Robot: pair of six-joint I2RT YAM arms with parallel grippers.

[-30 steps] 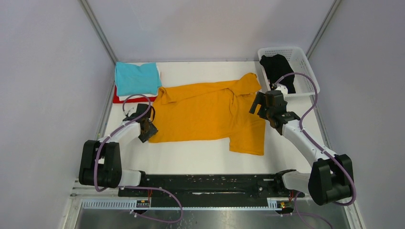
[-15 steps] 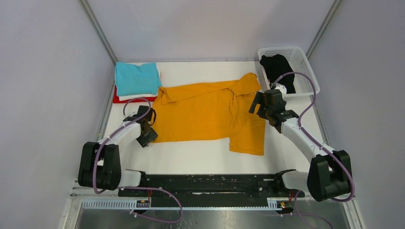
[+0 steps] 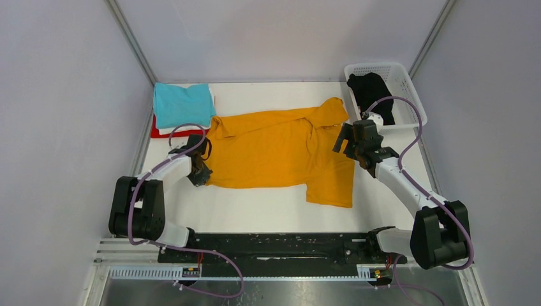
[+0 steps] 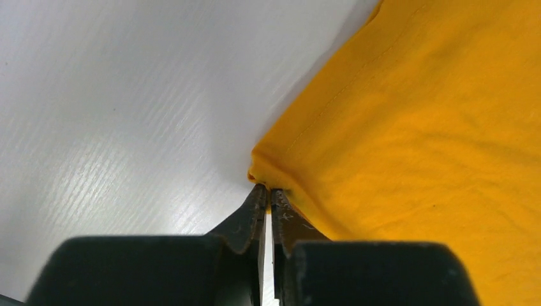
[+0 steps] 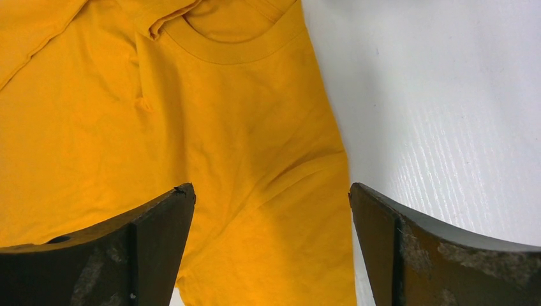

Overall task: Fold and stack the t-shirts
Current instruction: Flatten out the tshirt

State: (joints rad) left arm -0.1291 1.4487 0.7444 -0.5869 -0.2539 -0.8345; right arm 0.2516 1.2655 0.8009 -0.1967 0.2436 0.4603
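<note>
Overhead, the orange tee (image 3: 281, 150) lies spread at the centre of the table (image 3: 255, 207), hem toward 9 o'clock and collar toward 3 o'clock. The left gripper (image 3: 199, 173) sits at the tee's 8 o'clock corner. Its jaws are drawn to a slit and appear to pinch the hem corner, probably to lift that corner for a fold. The right gripper (image 3: 348, 141) hangs over the collar end with its jaws spread wide and holding nothing, likely poised for a matching grasp. At 10 o'clock a teal tee (image 3: 183, 104) rests folded on a white tee, with a red one beneath. At 2 o'clock a black tee (image 3: 370, 92) waits in the basket (image 3: 402, 83). Compared with a second ago, the left gripper has slid in from just outside the corner and closed from half open. The right gripper and the orange tee are unchanged.
</note>
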